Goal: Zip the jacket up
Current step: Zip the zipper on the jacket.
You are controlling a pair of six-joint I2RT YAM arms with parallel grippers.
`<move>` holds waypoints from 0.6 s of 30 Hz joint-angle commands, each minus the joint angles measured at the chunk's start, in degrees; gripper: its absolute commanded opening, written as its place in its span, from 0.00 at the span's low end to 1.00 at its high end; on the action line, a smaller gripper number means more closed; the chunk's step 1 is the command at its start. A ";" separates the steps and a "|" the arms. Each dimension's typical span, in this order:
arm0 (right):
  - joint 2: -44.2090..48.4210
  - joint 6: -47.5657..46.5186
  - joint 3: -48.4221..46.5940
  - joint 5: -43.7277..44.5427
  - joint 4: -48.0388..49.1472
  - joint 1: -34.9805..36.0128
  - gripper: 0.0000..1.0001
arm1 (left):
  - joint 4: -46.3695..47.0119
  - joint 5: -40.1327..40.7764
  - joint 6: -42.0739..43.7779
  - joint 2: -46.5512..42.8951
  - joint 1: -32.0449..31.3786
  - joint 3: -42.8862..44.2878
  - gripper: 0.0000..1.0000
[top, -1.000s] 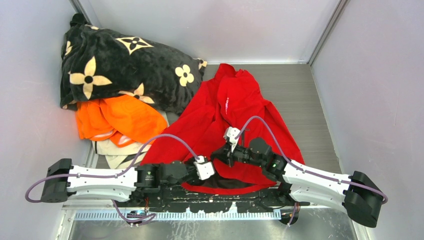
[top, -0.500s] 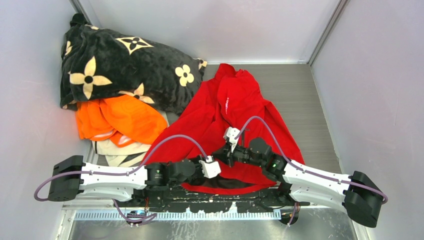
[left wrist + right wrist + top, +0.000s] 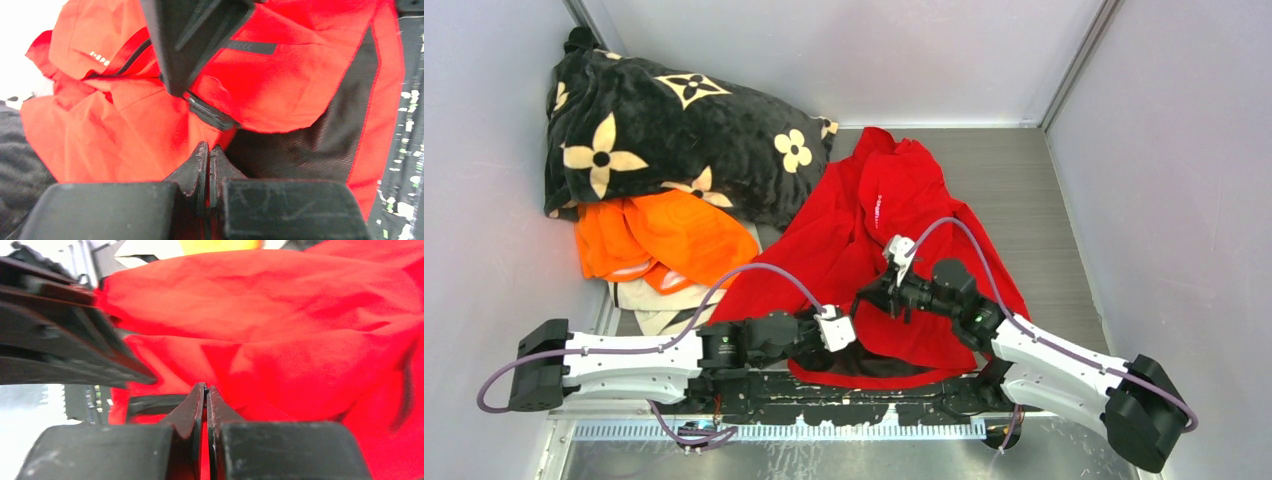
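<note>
- A thin bright red jacket (image 3: 904,200) lies crumpled on the grey slatted table (image 3: 1034,180), about mid-table. Its collar end points to the far wall and its hem lies near the arm bases.
- At the near hem the front has fallen open, showing the dark mesh lining (image 3: 320,145).
- To the far left, well apart from the work, a black plush blanket with cream flowers (image 3: 664,130) is heaped over an orange garment (image 3: 664,235).
- The left gripper (image 3: 207,150) has its fingers pressed together right at the hem edge, where red cloth meets lining. It looks to be pinching that edge.
- The right gripper (image 3: 206,389) is clamped tight too, just beyond the left one, with a black strip held at its tips. It seems to have the zip line there, but I can't make out the pull itself.
- This cloth looks light, limp and a bit slick. I'd expect it to ripple and ride up with the slider unless the hem is kept taut.
- The sensible holds are the bottom of the zip tape for anchoring and the small pull tab for drawing towards the collar. A loose fold could easily jam in the teeth.
</note>
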State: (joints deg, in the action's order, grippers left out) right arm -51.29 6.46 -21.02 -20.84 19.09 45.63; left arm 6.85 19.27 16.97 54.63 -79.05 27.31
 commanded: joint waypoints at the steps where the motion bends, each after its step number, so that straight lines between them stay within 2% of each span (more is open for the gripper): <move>1: 2.23 -6.17 -2.45 8.13 -5.61 -7.13 0.01 | -6.55 -7.55 -1.15 -3.94 -0.85 -0.36 0.00; 4: 2.80 -9.14 -2.29 4.12 -3.92 -6.53 0.01 | -6.68 -10.18 -1.33 -3.56 -0.85 0.26 0.00; 8: 0.29 -16.66 -1.79 8.13 -2.10 -2.47 0.01 | -8.43 -13.64 -1.90 -1.61 -0.97 2.79 0.00; 18: -0.69 -28.53 -8.48 2.82 1.00 -15.26 0.01 | -12.84 -23.58 -9.38 -0.57 -0.94 3.01 0.00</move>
State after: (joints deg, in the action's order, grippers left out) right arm -52.14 -13.93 -22.98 -20.86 14.41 35.51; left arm -0.86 5.02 13.58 53.95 -79.31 28.69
